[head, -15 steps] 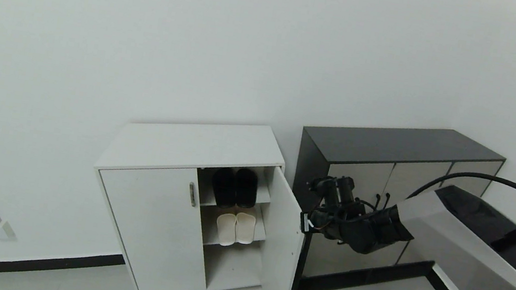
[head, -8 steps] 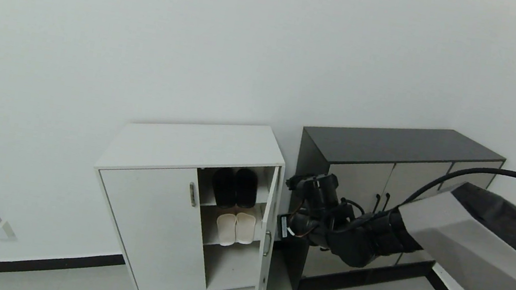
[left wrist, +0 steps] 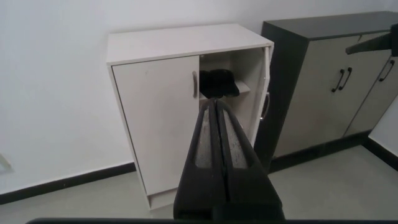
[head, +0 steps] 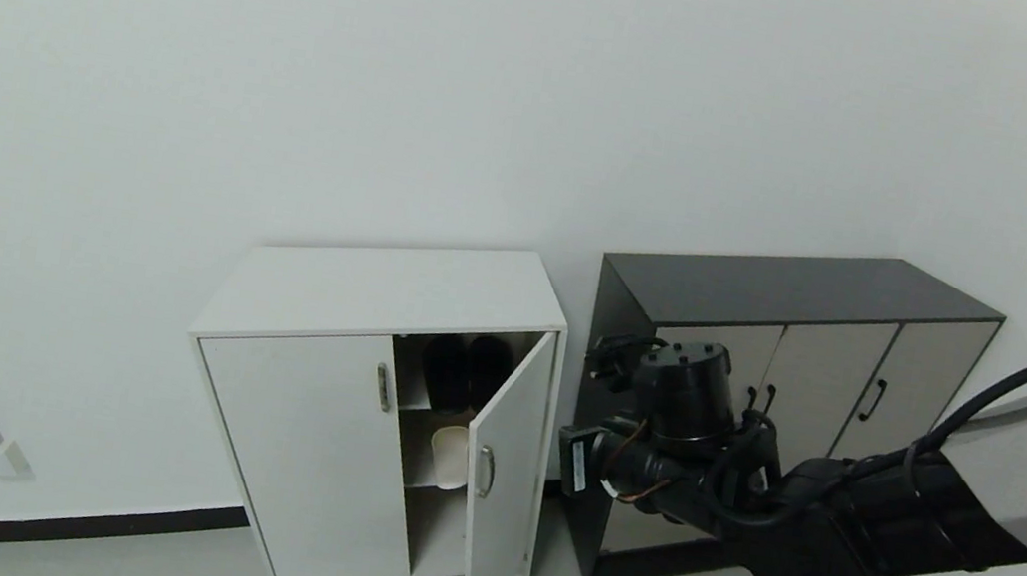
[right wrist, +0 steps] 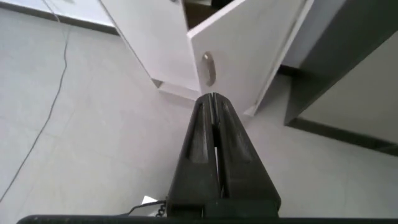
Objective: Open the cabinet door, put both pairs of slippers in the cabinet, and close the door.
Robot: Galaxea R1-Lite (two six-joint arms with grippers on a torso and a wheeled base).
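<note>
**Head view.** The white cabinet (head: 383, 290) stands against the wall. Its left door (head: 308, 460) is shut and its right door (head: 503, 472) is ajar, swung partway across the opening. Through the gap, inside the white cabinet, the black slippers (head: 462, 369) sit on the upper shelf. Below them 1 shoe of the white slippers (head: 448, 455) shows on the middle shelf; the door hides the other shoe. The right arm (head: 701, 455) hangs just to the right of the white cabinet, beside the ajar door and in front of the dark cabinet (head: 805, 289), which stands right beside the white cabinet.

**Left wrist view.** The left end effector (left wrist: 215, 102) is clenched, its 2 fingers pressed together with nothing between them. It sits out in front of the white cabinet (left wrist: 186, 40), well apart from it. The black slippers (left wrist: 217, 82) show on the upper shelf past the shut left door (left wrist: 158, 118).

**Right wrist view.** The right end effector (right wrist: 214, 98) is also clenched and empty. It points toward the outer face of the right door (right wrist: 249, 43), just below the door's handle (right wrist: 207, 67). Whether it touches the door cannot be told. A cable (right wrist: 59, 81) lies on the floor (right wrist: 93, 155) in front of the white cabinet.
</note>
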